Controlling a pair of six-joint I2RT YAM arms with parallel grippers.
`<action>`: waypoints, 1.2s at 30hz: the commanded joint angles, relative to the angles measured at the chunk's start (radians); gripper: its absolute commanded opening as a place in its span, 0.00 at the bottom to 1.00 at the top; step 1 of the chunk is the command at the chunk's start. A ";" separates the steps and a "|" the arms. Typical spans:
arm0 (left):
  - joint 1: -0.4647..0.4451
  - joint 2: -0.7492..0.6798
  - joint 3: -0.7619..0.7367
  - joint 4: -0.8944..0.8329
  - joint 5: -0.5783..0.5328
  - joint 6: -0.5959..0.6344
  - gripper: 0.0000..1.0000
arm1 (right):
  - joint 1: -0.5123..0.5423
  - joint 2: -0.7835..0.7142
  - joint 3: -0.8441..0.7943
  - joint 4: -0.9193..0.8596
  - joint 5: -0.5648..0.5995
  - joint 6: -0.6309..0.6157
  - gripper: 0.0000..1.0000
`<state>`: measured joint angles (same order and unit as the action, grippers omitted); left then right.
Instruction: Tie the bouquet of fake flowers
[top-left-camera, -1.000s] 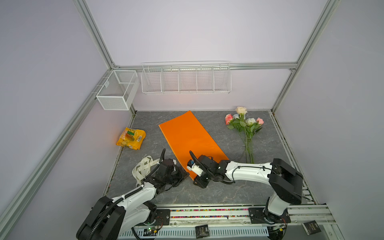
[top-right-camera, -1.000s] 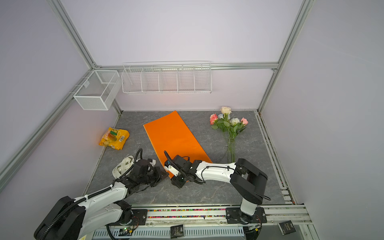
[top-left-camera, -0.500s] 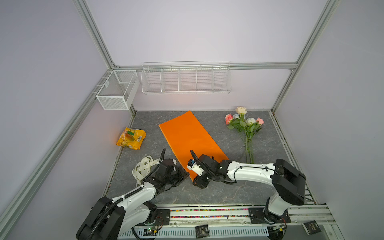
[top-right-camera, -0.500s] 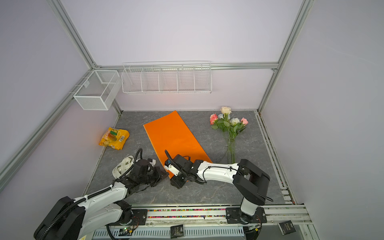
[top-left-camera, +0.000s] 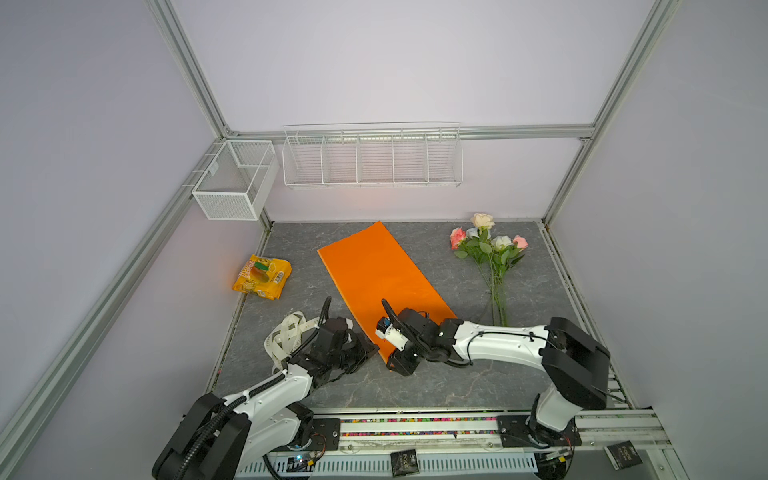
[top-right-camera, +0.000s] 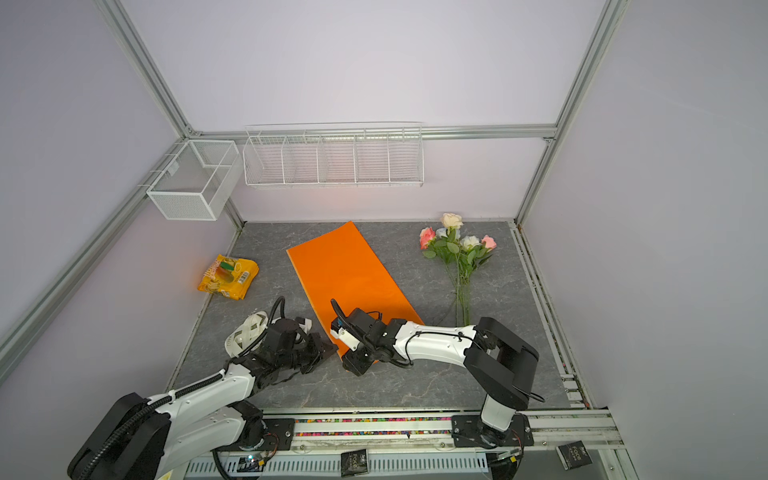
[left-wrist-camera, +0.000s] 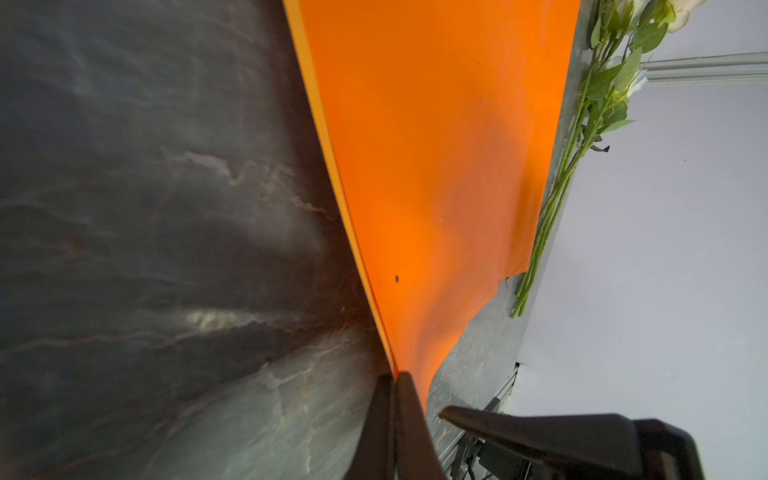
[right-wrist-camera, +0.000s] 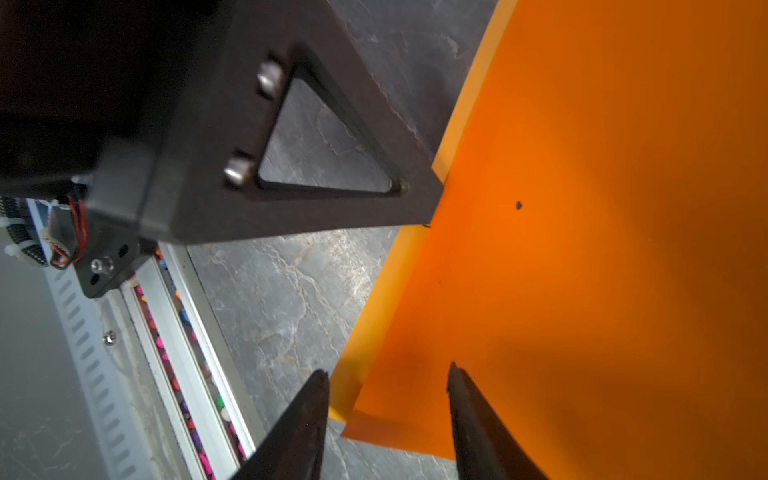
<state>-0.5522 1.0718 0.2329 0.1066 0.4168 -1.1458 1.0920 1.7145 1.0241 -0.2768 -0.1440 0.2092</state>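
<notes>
The left gripper (left-wrist-camera: 394, 376) is closed flat on the left edge of the orange paper (top-left-camera: 374, 274), which lifts slightly from the surface (top-left-camera: 436, 382) there. The right gripper (right-wrist-camera: 386, 386) stands about half open, holding nothing, with the paper's front corner between its jaws. In both top views the right gripper's fingertips are hidden under the wrist.

The cream ribbon (top-left-camera: 286, 338) lies by the left edge, partly covered by the left arm. The yellow snack bag (top-left-camera: 262, 277) sits farther back along that edge.

The bouquet of fake flowers (top-left-camera: 488, 249) lies near the back right corner, blooms toward the back edge, stems pointing forward, apart from the paper. The left wrist view cuts off its blooms.

A white mesh box (top-left-camera: 232, 183) hangs on the left wall and a wire rack (top-left-camera: 372, 160) on the back wall. Through their wires only wall shows.

Compared with a second ago, paper, bouquet, bag and both arms have hardly shifted.
</notes>
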 joint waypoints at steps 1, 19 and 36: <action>-0.003 -0.007 0.032 0.008 0.005 0.009 0.00 | 0.013 0.029 0.027 -0.038 0.025 -0.016 0.47; -0.004 -0.002 0.031 -0.003 0.002 0.015 0.00 | 0.016 -0.010 0.016 -0.058 0.115 -0.015 0.24; -0.004 -0.064 0.032 -0.120 -0.048 0.029 0.21 | -0.030 -0.110 0.010 -0.113 0.277 0.038 0.07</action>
<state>-0.5522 1.0355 0.2340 0.0498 0.4011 -1.1328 1.0870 1.6650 1.0309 -0.3576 0.0753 0.2176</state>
